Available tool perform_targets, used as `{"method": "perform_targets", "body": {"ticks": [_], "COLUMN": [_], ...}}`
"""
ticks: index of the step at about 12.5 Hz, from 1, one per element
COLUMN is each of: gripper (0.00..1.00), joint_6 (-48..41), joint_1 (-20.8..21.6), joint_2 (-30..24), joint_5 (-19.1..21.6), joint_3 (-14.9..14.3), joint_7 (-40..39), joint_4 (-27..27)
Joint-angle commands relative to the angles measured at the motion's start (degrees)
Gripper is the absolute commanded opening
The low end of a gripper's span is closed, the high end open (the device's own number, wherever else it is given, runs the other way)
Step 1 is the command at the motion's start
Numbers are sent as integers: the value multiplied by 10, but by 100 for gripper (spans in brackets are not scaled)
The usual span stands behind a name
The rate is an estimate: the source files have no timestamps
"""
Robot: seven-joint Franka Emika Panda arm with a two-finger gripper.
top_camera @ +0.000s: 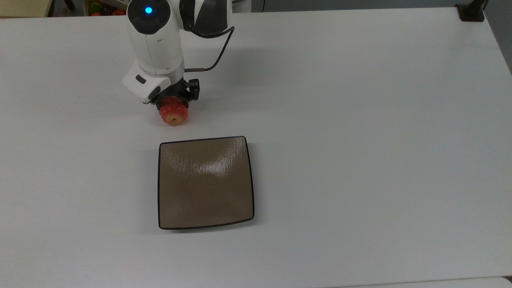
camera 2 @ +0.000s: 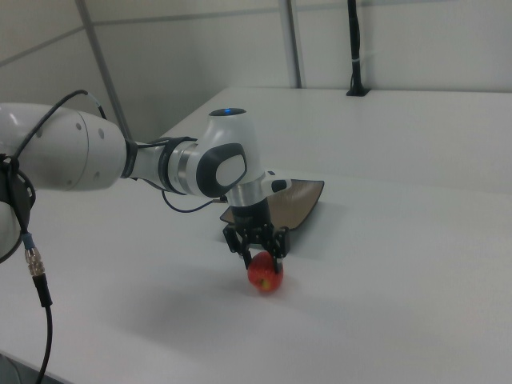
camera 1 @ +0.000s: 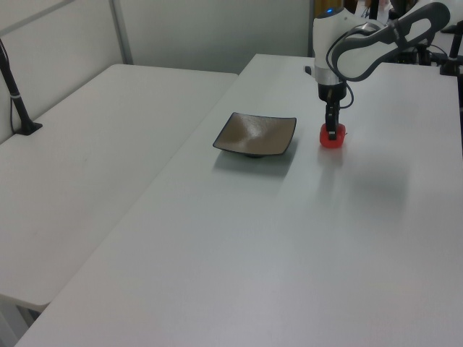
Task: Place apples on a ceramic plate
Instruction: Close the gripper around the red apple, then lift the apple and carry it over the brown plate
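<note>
Below the black, matt end effector [top_camera: 173,100], a waxy red apple [top_camera: 173,113]; beside it a glossy, faintly ridged brown ceramic plate [top_camera: 205,182] on the smooth matt white surface [top_camera: 360,140].

Arm [top_camera: 154,36]: glossy white rounded shells, dark grey joint bands between segments. Round dark cap at upper left of the top view, blue light [top_camera: 148,10] glowing at its centre. White blocky flange [top_camera: 145,83] with small dark oval insets. Hand [camera 2: 257,254]: black, short angular fingers [camera 2: 278,244]. Thin black cable [top_camera: 218,50] loops off the wrist; second black cable with metal connector [camera 2: 34,272] at the right view's left edge.
</note>
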Motion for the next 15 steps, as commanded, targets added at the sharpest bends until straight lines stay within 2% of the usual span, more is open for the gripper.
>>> {"method": "perform_targets", "body": {"ticks": [1, 2, 6, 9, 12, 14, 15], "gripper": [43, 43, 43, 44, 44, 45, 45], "joint_6": [16, 15, 15, 25, 98, 180, 188], "joint_1": [5, 3, 5, 3, 15, 24, 28], "joint_2": [-8, -18, -45, -42, -32, -7, -2], "joint_5": [-7, -7, 0, 8, 15, 6, 5], "joint_3": [5, 13, 16, 19, 19, 19, 19], "joint_7": [-3, 0, 2, 15, 35, 79, 84], "joint_4": [-6, -3, 13, 65, 72, 72, 72]}}
